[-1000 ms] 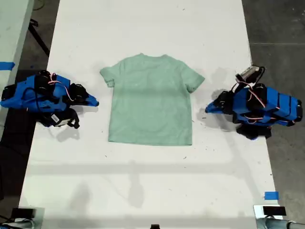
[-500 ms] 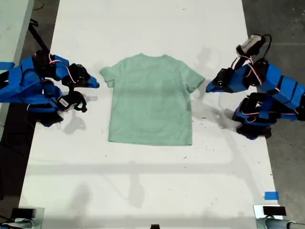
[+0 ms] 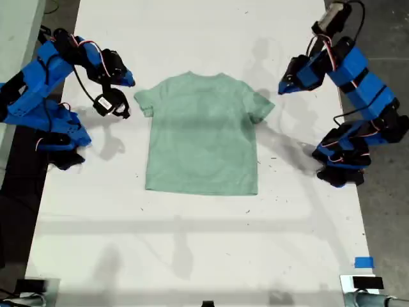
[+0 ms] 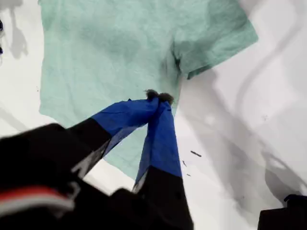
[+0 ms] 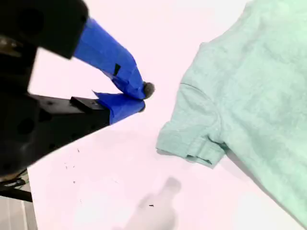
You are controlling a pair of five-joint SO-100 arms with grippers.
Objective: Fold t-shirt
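The pale mint-green t-shirt [image 3: 201, 134] lies flat and unfolded on the white table [image 3: 192, 243], collar toward the exterior view's top. My first gripper [image 3: 281, 86] hovers just off the sleeve on the exterior view's right. In the first wrist view it [image 4: 158, 96] is shut and empty, above the shirt [image 4: 105, 48] near that sleeve's armpit. My second gripper [image 3: 131, 82] hangs beside the sleeve on the exterior view's left. The second wrist view shows it [image 5: 142, 97] shut and empty over bare table, a short way from the sleeve [image 5: 192, 139].
Both arm bases stand on the table's side edges in the exterior view, level with the shirt's lower half. A blue tape piece [image 3: 363, 262] and a small dark device [image 3: 365, 282] sit at the exterior view's lower right. Grey floor lies beyond both long edges.
Both arms have lifted out of their folded rest pose and swung toward the exterior view's top, bringing the grippers from mid-shirt level up to the sleeves. The shirt has not moved.
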